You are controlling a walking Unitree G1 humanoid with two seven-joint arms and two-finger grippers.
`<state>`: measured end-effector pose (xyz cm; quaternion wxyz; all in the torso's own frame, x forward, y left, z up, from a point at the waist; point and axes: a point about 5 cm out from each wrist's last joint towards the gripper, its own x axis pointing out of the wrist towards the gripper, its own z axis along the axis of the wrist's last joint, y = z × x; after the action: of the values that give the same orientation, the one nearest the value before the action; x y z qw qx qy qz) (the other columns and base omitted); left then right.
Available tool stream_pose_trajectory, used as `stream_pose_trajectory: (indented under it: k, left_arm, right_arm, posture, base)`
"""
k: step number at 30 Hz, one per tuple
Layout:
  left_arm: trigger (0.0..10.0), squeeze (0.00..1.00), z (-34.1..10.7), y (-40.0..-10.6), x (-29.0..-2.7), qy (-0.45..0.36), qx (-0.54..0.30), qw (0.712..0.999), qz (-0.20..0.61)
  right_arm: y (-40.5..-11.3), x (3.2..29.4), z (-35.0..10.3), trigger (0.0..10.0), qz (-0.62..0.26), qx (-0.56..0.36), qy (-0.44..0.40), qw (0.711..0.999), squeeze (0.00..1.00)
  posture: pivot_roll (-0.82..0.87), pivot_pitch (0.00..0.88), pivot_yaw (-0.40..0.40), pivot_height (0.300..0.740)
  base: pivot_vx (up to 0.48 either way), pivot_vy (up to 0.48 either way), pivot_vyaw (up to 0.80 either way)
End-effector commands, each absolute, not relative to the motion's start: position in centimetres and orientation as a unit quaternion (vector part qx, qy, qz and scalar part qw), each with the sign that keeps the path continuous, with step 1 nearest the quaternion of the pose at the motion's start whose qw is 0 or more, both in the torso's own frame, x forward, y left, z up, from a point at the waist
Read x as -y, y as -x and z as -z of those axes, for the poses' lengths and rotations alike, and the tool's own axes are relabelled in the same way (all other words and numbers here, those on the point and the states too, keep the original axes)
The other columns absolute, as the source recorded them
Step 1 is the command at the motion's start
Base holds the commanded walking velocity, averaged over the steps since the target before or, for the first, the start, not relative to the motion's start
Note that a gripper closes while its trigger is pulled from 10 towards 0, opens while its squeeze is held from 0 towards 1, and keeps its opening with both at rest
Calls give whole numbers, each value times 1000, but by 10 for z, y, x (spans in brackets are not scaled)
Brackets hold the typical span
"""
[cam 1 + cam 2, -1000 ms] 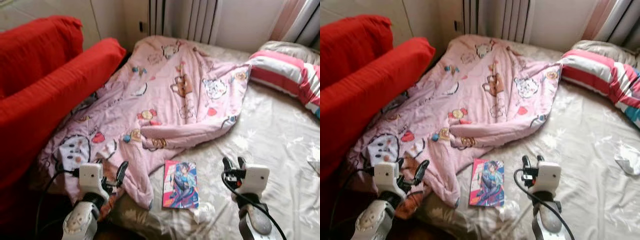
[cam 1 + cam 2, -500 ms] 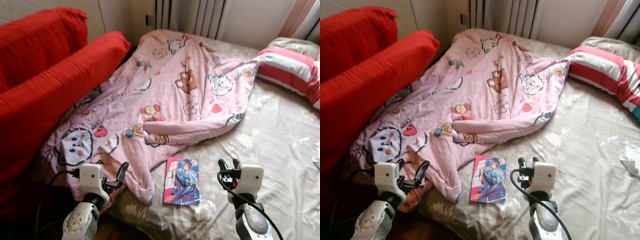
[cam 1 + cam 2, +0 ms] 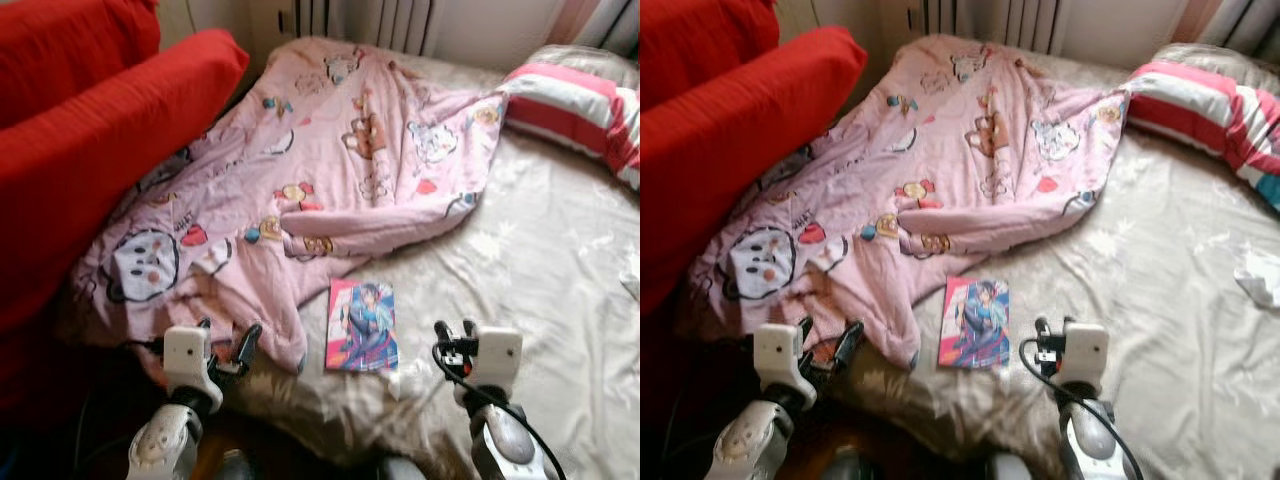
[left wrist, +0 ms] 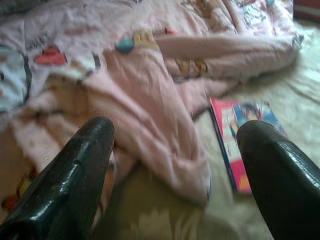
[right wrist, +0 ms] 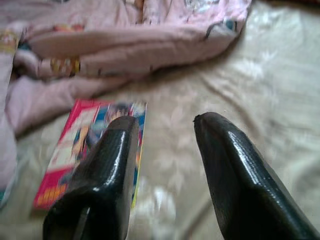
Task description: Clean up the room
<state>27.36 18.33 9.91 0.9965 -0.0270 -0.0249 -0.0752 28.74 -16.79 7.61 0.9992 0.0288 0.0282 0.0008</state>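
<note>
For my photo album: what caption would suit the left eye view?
Both open grippers, left and right, hover over a bed holding a rumpled pink quilt and a comic book.

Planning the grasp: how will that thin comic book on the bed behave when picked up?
The comic book looks thin and lies flat on the soft sheet, so it probably bends and is light. Its glossy-looking cover may slip between the fingers. Getting under an edge looks hard.

A pink quilt (image 3: 300, 170) lies rumpled across the bed (image 3: 540, 270), beside a red sofa (image 3: 90, 130). A book (image 3: 362, 326) lies flat just off the quilt's edge, between the left hand (image 3: 222, 340), fingers apart, and the right hand (image 3: 454, 332). A striped pillow (image 3: 580, 105) sits at the far right.
</note>
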Motion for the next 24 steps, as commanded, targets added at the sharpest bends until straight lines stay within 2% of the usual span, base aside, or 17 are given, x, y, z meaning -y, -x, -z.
stream_pose_trajectory:
  k: [1,15,24]
  left_arm:
    - [10000,0,-97,-270,-182,24,15,996,82]
    - [10000,0,-99,-268,-180,19,10,995,93]
    - [10000,0,-99,-268,-176,16,6,994,104]
  right_arm:
    - [-284,168,-68,10000,-4,-48,-24,999,0]
    - [-296,162,-72,10000,1,-45,-36,998,0]
    - [-308,171,-71,10000,40,-60,-61,996,0]
  posture:
    - [-53,358,-20,628]
    - [-37,379,-3,628]
    - [-27,385,4,628]
  base:
    - [0,0,0]
    - [0,0,0]
    - [0,0,0]
